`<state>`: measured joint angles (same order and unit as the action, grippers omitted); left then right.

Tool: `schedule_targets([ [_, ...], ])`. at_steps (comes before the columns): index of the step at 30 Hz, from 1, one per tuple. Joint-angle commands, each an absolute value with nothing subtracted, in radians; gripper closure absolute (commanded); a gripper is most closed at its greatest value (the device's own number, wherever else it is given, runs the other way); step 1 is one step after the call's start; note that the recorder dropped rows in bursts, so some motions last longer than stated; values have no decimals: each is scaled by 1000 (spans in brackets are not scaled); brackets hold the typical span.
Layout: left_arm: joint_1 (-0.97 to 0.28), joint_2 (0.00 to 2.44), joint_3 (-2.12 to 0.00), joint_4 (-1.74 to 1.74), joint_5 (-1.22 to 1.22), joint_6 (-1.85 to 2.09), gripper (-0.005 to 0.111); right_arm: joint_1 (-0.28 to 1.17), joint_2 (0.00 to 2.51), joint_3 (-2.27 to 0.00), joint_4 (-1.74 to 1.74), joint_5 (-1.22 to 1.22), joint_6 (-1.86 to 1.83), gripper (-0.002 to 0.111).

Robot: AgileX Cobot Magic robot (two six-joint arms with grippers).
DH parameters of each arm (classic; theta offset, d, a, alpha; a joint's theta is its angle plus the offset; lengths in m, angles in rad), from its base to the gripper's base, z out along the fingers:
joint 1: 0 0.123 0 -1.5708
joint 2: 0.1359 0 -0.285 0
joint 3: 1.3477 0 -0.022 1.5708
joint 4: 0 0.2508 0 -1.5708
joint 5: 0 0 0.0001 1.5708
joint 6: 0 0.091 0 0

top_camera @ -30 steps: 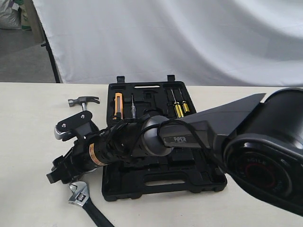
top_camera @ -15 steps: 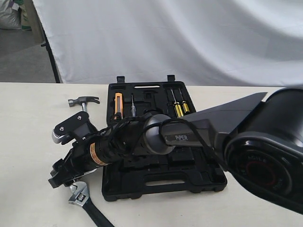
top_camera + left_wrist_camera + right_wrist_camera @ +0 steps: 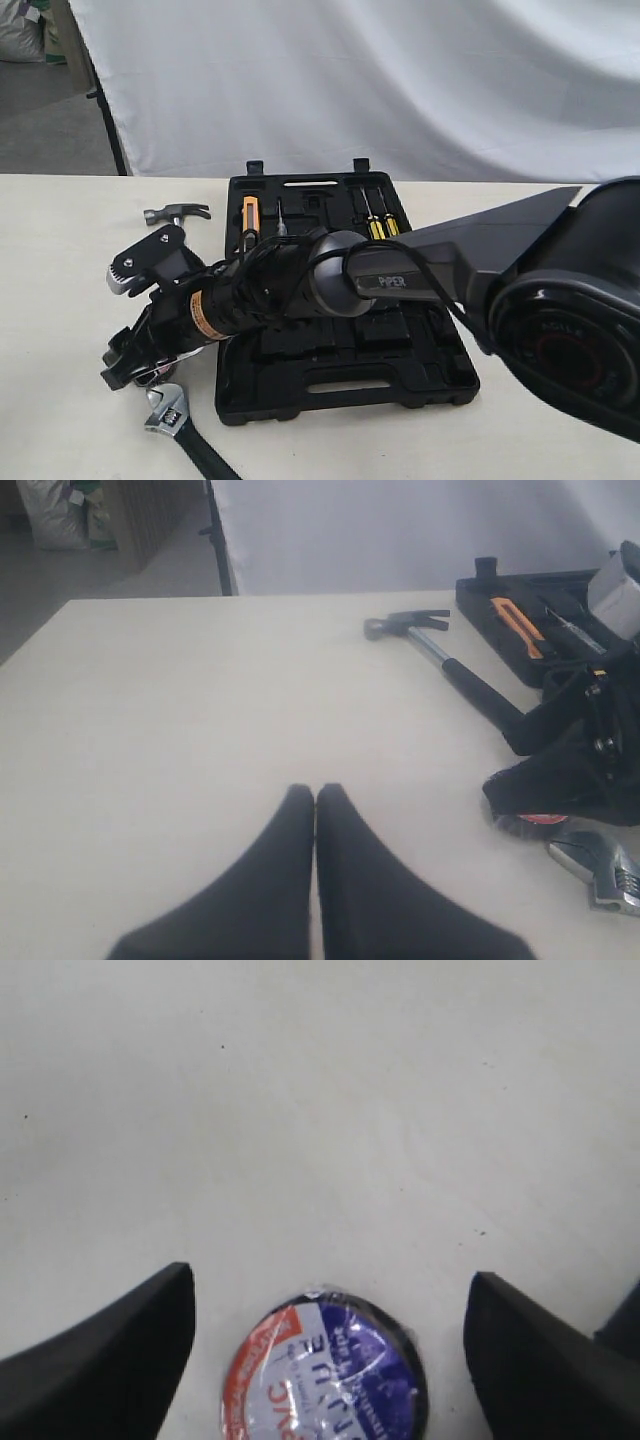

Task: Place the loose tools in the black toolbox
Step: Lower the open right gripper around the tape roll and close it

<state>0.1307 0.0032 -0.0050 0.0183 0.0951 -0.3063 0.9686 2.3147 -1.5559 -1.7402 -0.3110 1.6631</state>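
The small black tape roll (image 3: pixel 325 1372), with a blue, white and orange label, lies flat on the table. My right gripper (image 3: pixel 330 1278) is open, and its two fingers stand apart from the roll on either side. In the exterior view that gripper (image 3: pixel 122 362) has reached across to the left of the open black toolbox (image 3: pixel 340 385). The claw hammer (image 3: pixel 177 212) lies behind it and the adjustable wrench (image 3: pixel 170 410) in front. My left gripper (image 3: pixel 315 792) is shut over bare table, away from the hammer (image 3: pixel 440 660) and the wrench (image 3: pixel 600 865).
An orange-handled tool (image 3: pixel 250 222) and yellow-handled screwdrivers (image 3: pixel 378 230) sit in the toolbox's recesses. The right arm's dark body (image 3: pixel 560 300) fills the near right of the exterior view. A white sheet (image 3: pixel 380 80) hangs behind the table.
The right arm has shifted a little to the left, towards the tape roll. Its jaws have stayed open. The tools have not moved.
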Motion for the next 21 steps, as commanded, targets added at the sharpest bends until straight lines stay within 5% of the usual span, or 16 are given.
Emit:
schedule_targets([
  [1,156,0,-8,23,88,-311,106,962,2334,-1550,-1744,-317,1632,37],
  [18,156,0,-8,23,88,-311,106,957,2337,-1550,-1744,-317,1461,38],
  [21,156,0,-8,23,88,-311,106,957,2339,-1550,-1744,-335,1423,56],
])
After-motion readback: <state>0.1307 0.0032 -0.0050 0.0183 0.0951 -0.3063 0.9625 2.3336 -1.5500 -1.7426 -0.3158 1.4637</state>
